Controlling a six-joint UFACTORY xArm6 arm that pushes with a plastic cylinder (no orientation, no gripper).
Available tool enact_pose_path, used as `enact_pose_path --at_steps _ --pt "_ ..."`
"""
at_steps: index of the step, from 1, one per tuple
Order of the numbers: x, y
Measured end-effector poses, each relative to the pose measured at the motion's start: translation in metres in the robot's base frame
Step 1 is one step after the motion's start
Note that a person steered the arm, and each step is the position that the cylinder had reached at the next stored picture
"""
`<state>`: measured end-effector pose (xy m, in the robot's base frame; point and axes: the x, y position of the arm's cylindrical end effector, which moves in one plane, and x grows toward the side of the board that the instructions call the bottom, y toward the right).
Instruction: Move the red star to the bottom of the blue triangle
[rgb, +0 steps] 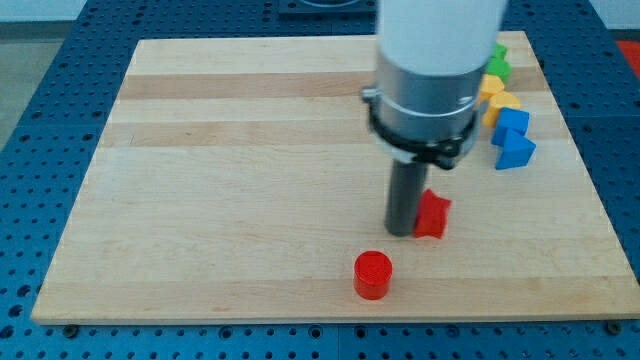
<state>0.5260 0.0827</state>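
Where my tip (402, 231) stands, seemingly touching red star (433, 214).

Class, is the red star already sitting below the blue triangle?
No: the red star sits beside my tip, well toward the view's left of the blue triangle.

You see my tip (402, 231) touching the red star (433, 214), with the blue triangle (515, 151) well apart.

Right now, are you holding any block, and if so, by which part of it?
Nothing is held; I have no pincer. My tip only rests on the board against the view's left side of the red star, ready to push it.
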Motion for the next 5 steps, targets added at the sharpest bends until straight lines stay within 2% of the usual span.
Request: enact_pose_path --at_steps 2,5 --pt "0.001 0.019" --pt "-0.009 0.099"
